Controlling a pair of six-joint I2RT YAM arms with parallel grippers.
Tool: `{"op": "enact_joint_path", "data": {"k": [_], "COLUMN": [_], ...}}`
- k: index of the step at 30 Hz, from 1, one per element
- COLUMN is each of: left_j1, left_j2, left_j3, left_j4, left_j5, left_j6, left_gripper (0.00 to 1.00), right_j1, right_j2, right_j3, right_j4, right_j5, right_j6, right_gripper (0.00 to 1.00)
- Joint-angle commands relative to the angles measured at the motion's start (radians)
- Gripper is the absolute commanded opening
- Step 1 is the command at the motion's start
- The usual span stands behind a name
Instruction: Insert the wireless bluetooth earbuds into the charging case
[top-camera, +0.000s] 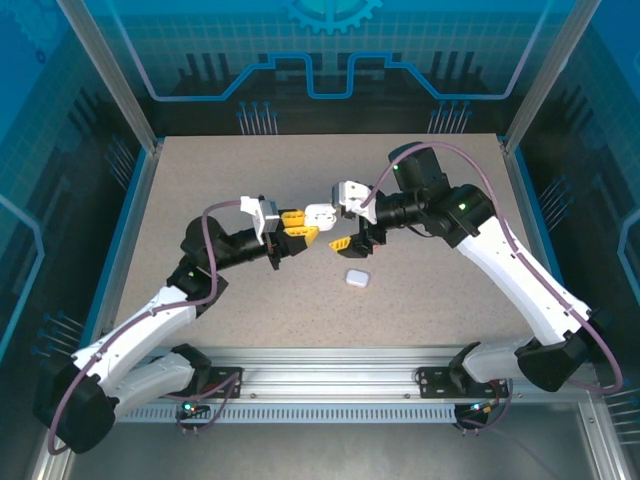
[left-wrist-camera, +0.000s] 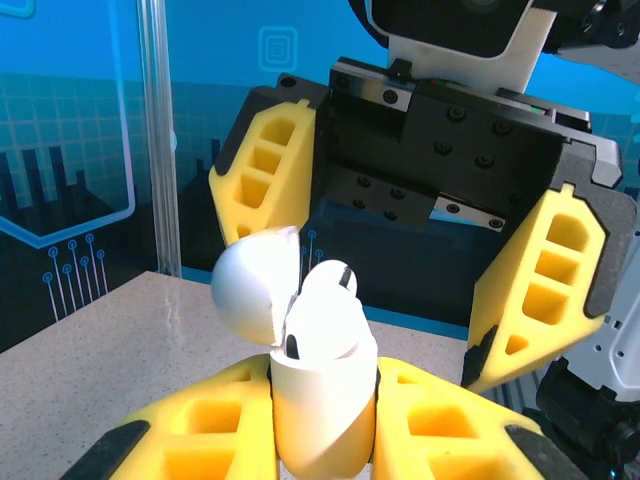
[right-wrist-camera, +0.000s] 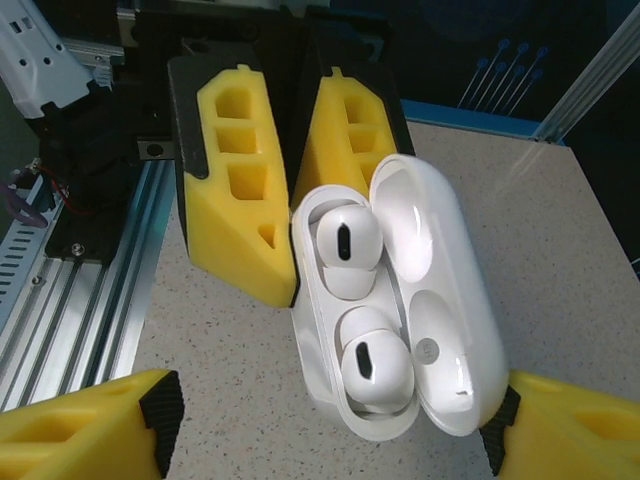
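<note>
Case: small white case (left-wrist-camera: 320, 400) is held up off the table (top-camera: 420, 300), between the two arms, w/ its lid (left-wrist-camera: 255, 285) swung open.
L arm: left gripper (top-camera: 303, 225) is clenched on the case's lower body. The open mouth is thus turned twd the other arm for access.
R arm: right gripper (right-wrist-camera: 330, 425) is spread wide w/ nothing gripped. It is set either side of the case, not touching.
Earbuds: two white earbuds (right-wrist-camera: 348, 240) are seen sitting in the wells of the case. They are judged to be in, lid not yet shut.
Spare: second case (top-camera: 357, 279) lies shut on the table, nr the right gripper.
Hidden: case bottom is covered by the yellow fingers (left-wrist-camera: 200, 440). Full seating of the buds can't be confirmed. Contents of the second case can't be told.
</note>
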Motion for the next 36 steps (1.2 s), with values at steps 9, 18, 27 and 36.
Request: {"op": "enact_joint_path", "data": {"k": [9,18,27,36], "left_j1": [-0.002,-0.001,-0.003,-0.003], "left_j2": [-0.011,-0.011,-0.009,-0.006], "left_j3": [-0.015,-0.014,-0.002,-0.005], "left_j4": [0.031,0.031,0.023,0.032], "left_j5": [-0.03,-0.011,0.05,0.052], "left_j6": [0.027,0.03,0.031,0.024], "left_gripper": [0.03,0.03,0.04,0.04], "right_j1": [0.002,-0.04,-0.044,-0.011], "right_j2": [0.006,-0.032,0.067,0.141], "right_j3": [0.029,-0.003,0.11,0.159], "right_j4": [-0.045,-0.036,-0.155,-0.185], "right_j5": [-0.032,0.013,-0.137,-0.179], "right_j6": [-0.001,0.026,0.007,0.01], "right_gripper": [0.77,0.81,0.69,0.49]}}
